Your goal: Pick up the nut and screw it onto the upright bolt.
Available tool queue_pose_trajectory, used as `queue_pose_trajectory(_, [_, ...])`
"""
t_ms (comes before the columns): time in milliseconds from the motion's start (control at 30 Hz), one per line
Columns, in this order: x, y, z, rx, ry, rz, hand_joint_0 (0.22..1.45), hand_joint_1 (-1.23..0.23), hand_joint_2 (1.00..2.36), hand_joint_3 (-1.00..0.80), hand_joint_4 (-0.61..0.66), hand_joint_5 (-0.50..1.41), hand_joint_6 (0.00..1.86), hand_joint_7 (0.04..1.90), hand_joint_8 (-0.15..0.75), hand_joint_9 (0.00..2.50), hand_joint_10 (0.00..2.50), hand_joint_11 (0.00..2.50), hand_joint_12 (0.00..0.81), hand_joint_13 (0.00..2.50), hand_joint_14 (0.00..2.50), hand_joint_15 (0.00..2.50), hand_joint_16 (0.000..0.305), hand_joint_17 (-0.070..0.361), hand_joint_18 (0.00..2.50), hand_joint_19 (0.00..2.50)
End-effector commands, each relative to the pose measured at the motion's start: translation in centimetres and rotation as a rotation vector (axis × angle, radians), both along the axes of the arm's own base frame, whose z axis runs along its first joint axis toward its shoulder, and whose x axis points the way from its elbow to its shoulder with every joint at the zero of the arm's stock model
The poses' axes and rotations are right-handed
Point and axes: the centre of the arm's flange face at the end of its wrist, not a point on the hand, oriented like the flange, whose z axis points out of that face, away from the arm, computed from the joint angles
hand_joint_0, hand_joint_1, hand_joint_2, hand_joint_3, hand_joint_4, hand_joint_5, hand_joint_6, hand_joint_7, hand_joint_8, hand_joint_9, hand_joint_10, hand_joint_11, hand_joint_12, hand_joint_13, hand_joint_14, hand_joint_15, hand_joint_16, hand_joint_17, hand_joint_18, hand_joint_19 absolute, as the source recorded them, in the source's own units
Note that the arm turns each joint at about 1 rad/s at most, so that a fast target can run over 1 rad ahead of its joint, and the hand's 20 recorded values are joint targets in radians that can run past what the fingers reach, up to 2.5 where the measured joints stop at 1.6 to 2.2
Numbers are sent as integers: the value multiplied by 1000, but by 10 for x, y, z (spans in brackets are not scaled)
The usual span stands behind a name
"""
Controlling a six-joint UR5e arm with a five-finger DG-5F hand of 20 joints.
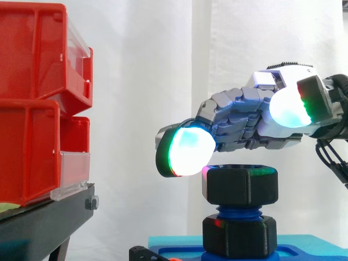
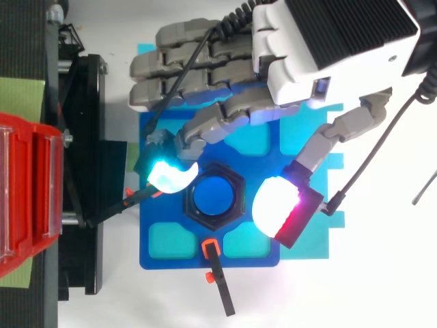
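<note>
A black hex nut (image 1: 239, 185) sits on top of the upright blue bolt (image 2: 214, 196), whose thread (image 1: 239, 209) shows between it and a second black hex piece (image 1: 239, 235) below. My hand (image 1: 255, 128) hovers just over the nut. One extended fingertip (image 1: 187, 152) glows green and cyan at the nut's left top edge. The glowing thumb pad (image 2: 276, 205) is to the nut's other side, higher and apart from it. From above, the pads flank the nut (image 2: 237, 212) with gaps. The hand is open and holds nothing.
The bolt stands in a blue fixture plate (image 2: 164, 256) with cyan recesses. Red bins (image 1: 32, 109) on a black stand (image 1: 43, 223) are to the left. A black clamp with an orange tip (image 2: 217, 273) lies at the plate's front edge, and another comes in from its left.
</note>
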Motion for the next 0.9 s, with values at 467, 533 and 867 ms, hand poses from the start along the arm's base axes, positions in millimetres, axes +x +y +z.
queue_pose_trajectory(467, [6,11,-4,-5,-44,-13,452,-346,1000,-500,130,-171,503,781,221,245,0,0,337,0,0,0,48,107,0,0])
queue_pose_trajectory(533, [7,12,-4,-4,-44,-12,453,-348,1000,-500,147,-161,503,815,227,273,0,0,337,0,0,0,47,105,0,0])
queue_pose_trajectory(867, [7,12,-4,-4,-44,-10,462,-362,1000,-500,221,-105,504,1025,258,488,0,0,335,107,0,0,42,94,0,0])
